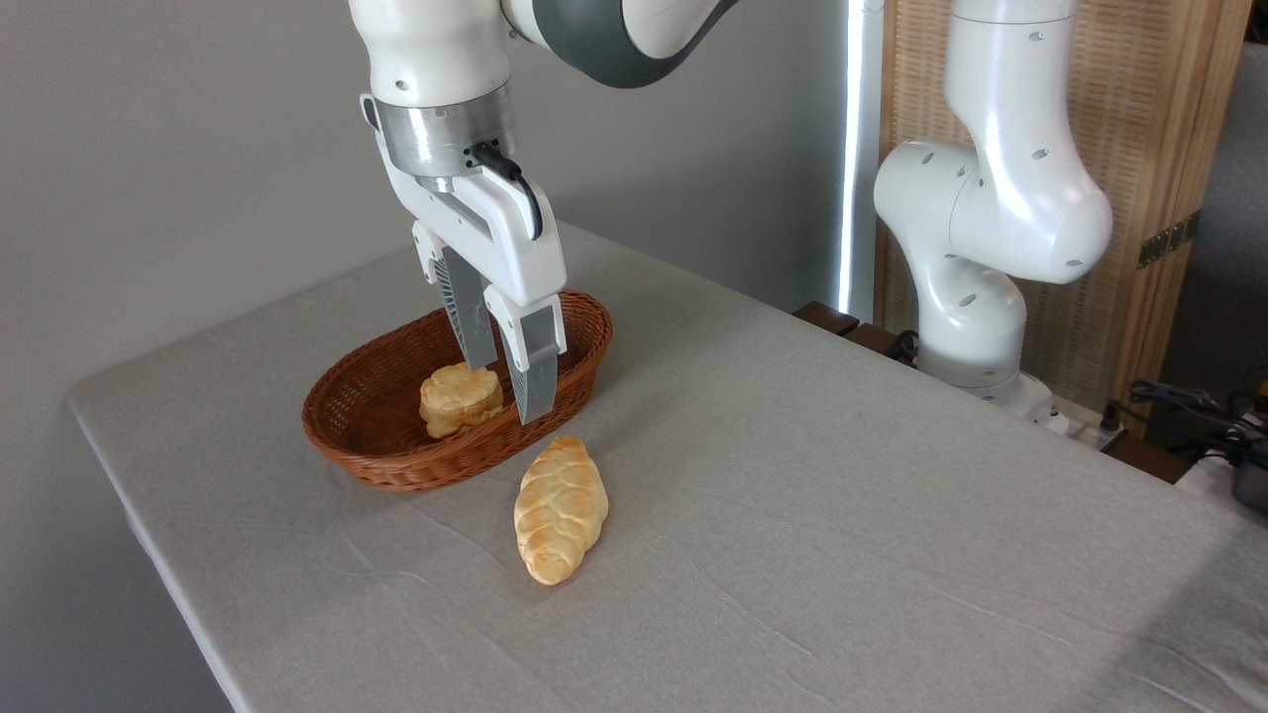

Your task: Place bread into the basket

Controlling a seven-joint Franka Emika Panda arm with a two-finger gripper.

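Grey-clothed bench (792,515) carried everything. Oval wicker basket (391,451) sat near its left end. Pincer (507,388) hung over the basket, fingers spread, gripping nothing. Braided loaf (560,509) lay on the cloth just outside the basket's near rim. Small round bun (459,398) sat inside the basket.
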